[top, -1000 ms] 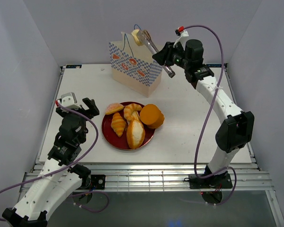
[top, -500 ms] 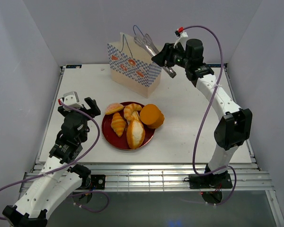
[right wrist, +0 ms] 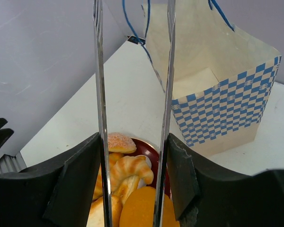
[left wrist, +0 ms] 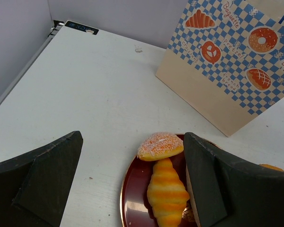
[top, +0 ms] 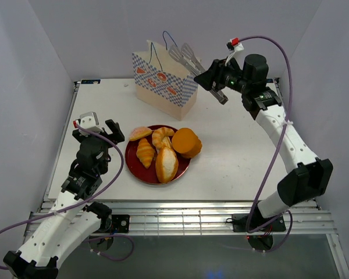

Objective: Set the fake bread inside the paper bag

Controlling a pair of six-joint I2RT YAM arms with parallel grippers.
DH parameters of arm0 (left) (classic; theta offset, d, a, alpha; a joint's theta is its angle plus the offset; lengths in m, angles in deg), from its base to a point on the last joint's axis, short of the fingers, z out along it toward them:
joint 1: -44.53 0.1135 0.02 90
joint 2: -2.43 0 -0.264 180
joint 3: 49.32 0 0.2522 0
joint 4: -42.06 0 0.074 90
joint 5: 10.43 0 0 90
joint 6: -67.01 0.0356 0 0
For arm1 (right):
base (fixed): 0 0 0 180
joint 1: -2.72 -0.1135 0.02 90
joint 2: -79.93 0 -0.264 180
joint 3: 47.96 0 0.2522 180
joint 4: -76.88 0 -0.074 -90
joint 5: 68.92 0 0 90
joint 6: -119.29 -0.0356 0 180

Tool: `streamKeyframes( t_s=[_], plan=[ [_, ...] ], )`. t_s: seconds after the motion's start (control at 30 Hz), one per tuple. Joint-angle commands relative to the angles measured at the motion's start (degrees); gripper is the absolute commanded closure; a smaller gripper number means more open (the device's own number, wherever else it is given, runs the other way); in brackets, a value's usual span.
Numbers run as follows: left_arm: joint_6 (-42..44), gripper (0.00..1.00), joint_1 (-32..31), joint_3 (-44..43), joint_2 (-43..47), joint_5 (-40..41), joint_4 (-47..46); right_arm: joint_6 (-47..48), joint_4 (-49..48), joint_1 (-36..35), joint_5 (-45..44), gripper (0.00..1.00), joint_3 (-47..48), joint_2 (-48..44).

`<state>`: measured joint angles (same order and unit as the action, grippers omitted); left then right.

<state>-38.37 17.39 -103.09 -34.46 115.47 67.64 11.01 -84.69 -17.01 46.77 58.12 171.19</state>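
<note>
Several pieces of fake bread lie on a dark red plate (top: 132, 170): a sugared roll (top: 140, 133), two croissants (top: 145, 152), a cream-topped loaf (top: 166, 165) and an orange bun (top: 187, 142). The paper bag (top: 163, 81) stands upright behind them with its mouth open. My right gripper (top: 218, 81) is part open, holding metal tongs (top: 186, 57) just right of the bag's top. The tong arms (right wrist: 98, 94) stand apart with nothing between them. My left gripper (top: 99, 129) is open, left of the plate; in its wrist view the roll (left wrist: 160, 145) and a croissant (left wrist: 167, 191) lie ahead.
The white table (top: 232, 157) is boxed in by pale walls on the left, back and right. A metal rail (top: 180, 206) runs along its near edge. The bag's blue cord handles (right wrist: 132, 23) hang close to the tongs.
A second ago the tongs held a piece of bread above the bag. They have spread and the bread is gone from them. The right arm has since drawn back to the right.
</note>
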Motion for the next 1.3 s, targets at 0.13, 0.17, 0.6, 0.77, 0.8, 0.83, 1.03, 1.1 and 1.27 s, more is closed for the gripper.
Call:
streamKeyframes(
  t_s=[0.13, 0.17, 0.6, 0.77, 0.8, 0.83, 1.03, 1.1, 1.27],
  plan=[
    [0.8, 0.02, -0.2, -0.2, -0.6, -0.3, 0.1, 2.6, -1.7, 0.1, -1.2, 0.39, -14.5, -18.3],
    [0.9, 0.02, -0.2, -0.2, -0.6, -0.2, 0.2, 2.6, -1.3, 0.1, -1.4, 0.39, -17.8, -20.0],
    [0.9, 0.02, -0.2, -0.4, -1.0, -0.6, 0.3, -2.4, 9.8, 0.1, -12.6, 0.40, -39.9, -43.3],
    [0.9, 0.02, -0.2, -0.4, -1.2, -1.4, 0.3, -9.0, 10.6, 0.1, -11.5, 0.42, -49.8, -48.7],
    [0.9, 0.02, -0.2, -0.5, -1.3, -1.4, 0.3, -10.4, 10.7, 0.0, -10.8, 0.42, -51.3, -49.8],
    [0.9, 0.03, -0.2, -0.6, -1.4, -1.6, 0.4, -10.7, 10.6, 0.1, -10.1, 0.42, -52.5, -50.2],
    [0.9, 0.03, -0.2, -0.4, -2.1, -1.9, 0.4, -11.7, 8.5, 0.1, -3.3, 0.42, -59.7, -51.0],
    [0.9, 0.03, -0.2, -0.6, -2.1, -2.1, 0.5, -12.1, 7.9, 0.1, -3.8, 0.42, -61.1, -52.1],
    [0.9, 0.03, -0.2, -0.5, -2.1, -2.6, 0.5, -12.2, 7.1, 0.0, -4.1, 0.42, -62.3, -52.0]
  ],
)
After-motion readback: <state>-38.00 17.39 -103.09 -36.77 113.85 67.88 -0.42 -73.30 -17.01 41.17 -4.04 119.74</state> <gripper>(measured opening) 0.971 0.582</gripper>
